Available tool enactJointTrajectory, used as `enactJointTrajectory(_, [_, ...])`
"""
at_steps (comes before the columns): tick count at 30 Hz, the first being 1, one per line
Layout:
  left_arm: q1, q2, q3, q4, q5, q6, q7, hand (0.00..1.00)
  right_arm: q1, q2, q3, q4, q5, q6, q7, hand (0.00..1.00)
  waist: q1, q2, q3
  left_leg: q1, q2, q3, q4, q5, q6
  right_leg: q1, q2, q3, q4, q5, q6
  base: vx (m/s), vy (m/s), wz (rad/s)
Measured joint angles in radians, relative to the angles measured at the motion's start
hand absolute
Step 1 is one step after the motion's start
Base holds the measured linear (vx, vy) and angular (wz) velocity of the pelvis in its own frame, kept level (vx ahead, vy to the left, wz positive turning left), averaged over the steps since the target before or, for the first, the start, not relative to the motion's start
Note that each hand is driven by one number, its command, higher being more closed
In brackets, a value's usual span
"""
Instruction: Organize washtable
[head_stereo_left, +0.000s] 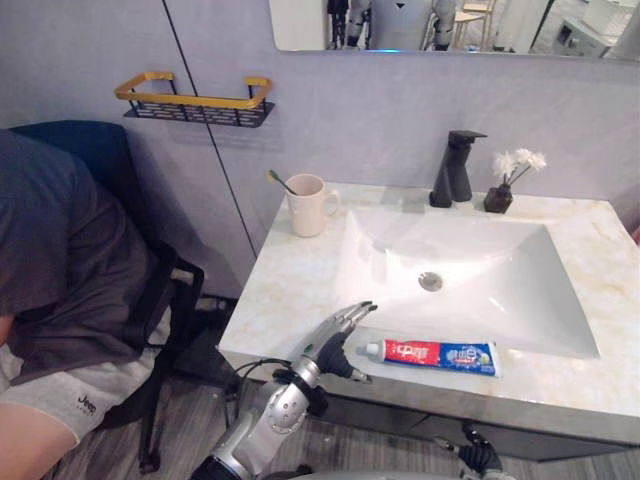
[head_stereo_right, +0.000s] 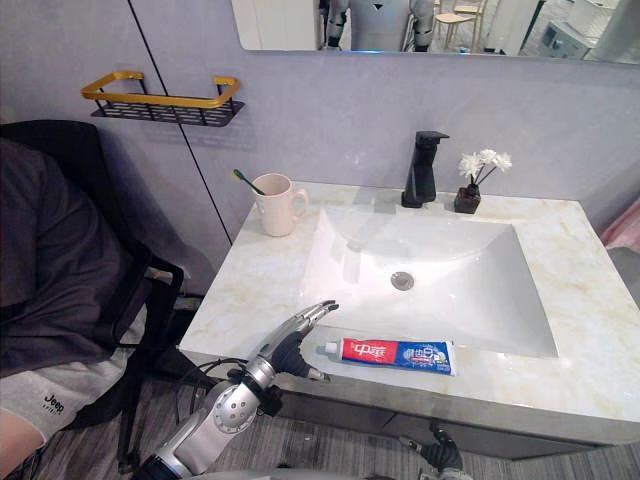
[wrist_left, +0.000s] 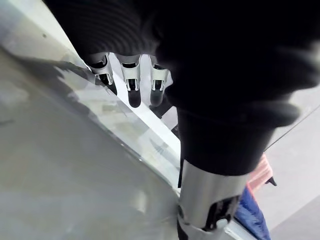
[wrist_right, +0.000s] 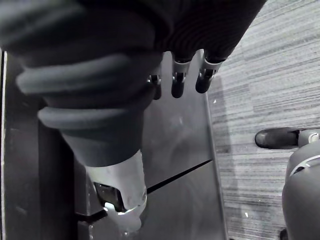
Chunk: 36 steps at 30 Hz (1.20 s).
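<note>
Organizing is barely starting: the toothpaste (head_stereo_left: 432, 355) is lying loose at the counter's (head_stereo_left: 290, 290) front edge, while 1 toothbrush (head_stereo_left: 280, 181) is standing in the cup (head_stereo_left: 308, 205). The left hand (head_stereo_left: 333, 340) is hovering just beside the tube's cap, fingers straight, holding nothing. The right hand (wrist_right: 179, 80) is hanging relaxed and empty below the counter. Whether the left fingertips are touching the marble is hard to tell.

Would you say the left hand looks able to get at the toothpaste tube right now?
Probably yes: the left hand is open at the front edge of the counter, just beside the cap end of the toothpaste tube, with nothing lying between them.
</note>
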Motion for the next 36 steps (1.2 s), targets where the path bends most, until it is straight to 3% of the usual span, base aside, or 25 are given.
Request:
enactJointTrajectory(9, [-0.043,-0.003,-0.044,-0.004,-0.22,0.0,-0.076,0.0,-0.002,0.0,0.0,0.002,-0.001,0.015,0.002,0.0,-0.004,0.006,-0.006,0.009,0.004,0.007,-0.023,0.007,0.002,0.001,0.001,0.005,-0.012,0.007,0.0,0.0,0.001,-0.01])
enactJointTrajectory(16, [-0.052,0.0,-0.061,-0.03,-0.263,0.0,-0.086,0.0,-0.006,0.0,0.011,0.002,-0.001,0.016,0.003,0.0,-0.015,0.008,-0.008,0.009,0.005,0.009,-0.025,0.007,0.002,0.0,0.002,0.008,-0.015,0.007,0.0,0.0,0.0,0.0])
enactJointTrajectory(36, [-0.153,-0.012,-0.074,0.012,0.015,0.019,0.004,0.0,-0.013,0.0,0.04,0.002,-0.001,0.016,0.001,0.0,-0.028,0.009,-0.01,0.008,0.008,0.027,-0.033,0.007,0.002,-0.005,0.005,0.02,-0.031,0.011,0.002,0.0,-0.001,-0.01])
